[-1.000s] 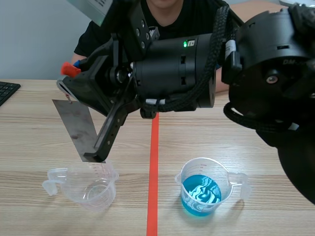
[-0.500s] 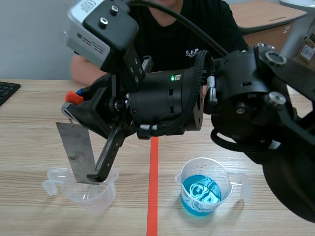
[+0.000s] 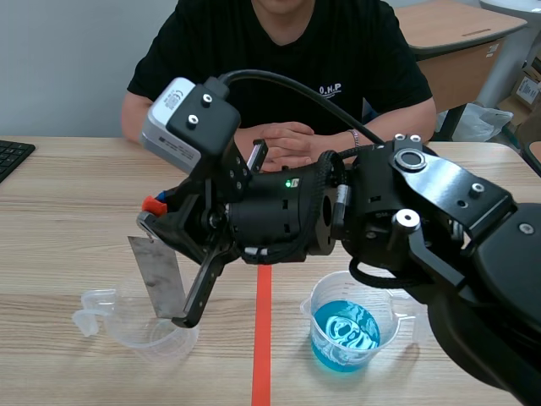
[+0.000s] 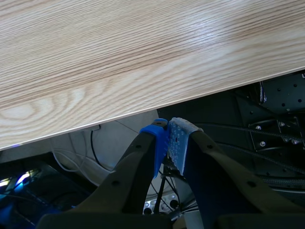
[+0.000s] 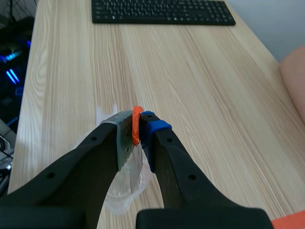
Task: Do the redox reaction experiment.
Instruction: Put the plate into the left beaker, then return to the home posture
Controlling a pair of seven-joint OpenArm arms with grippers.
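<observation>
A thin grey metal plate (image 3: 158, 279) with an orange-red tab at its top hangs upright, its lower end inside an empty clear beaker (image 3: 139, 326) left of the tape line. My right gripper (image 3: 159, 222), on the arm reaching across from the right, is shut on the plate's top. In the right wrist view the gripper (image 5: 136, 130) pinches the plate (image 5: 125, 143), and the clear beaker (image 5: 123, 195) lies under it. A second beaker (image 3: 345, 331) holds blue liquid right of the line. My left gripper (image 4: 169, 138) is shut on nothing, beyond the table's edge.
A person sits across the table with hands (image 3: 292, 139) clasped on it. A black keyboard (image 3: 13, 156) lies at the far left and shows ahead of the right gripper as the keyboard (image 5: 162, 12). My right arm's bulk hangs over the table's middle.
My right arm has come down and slightly right, lowering the plate from above the clear beaker until its lower end is inside. The beakers have not moved.
</observation>
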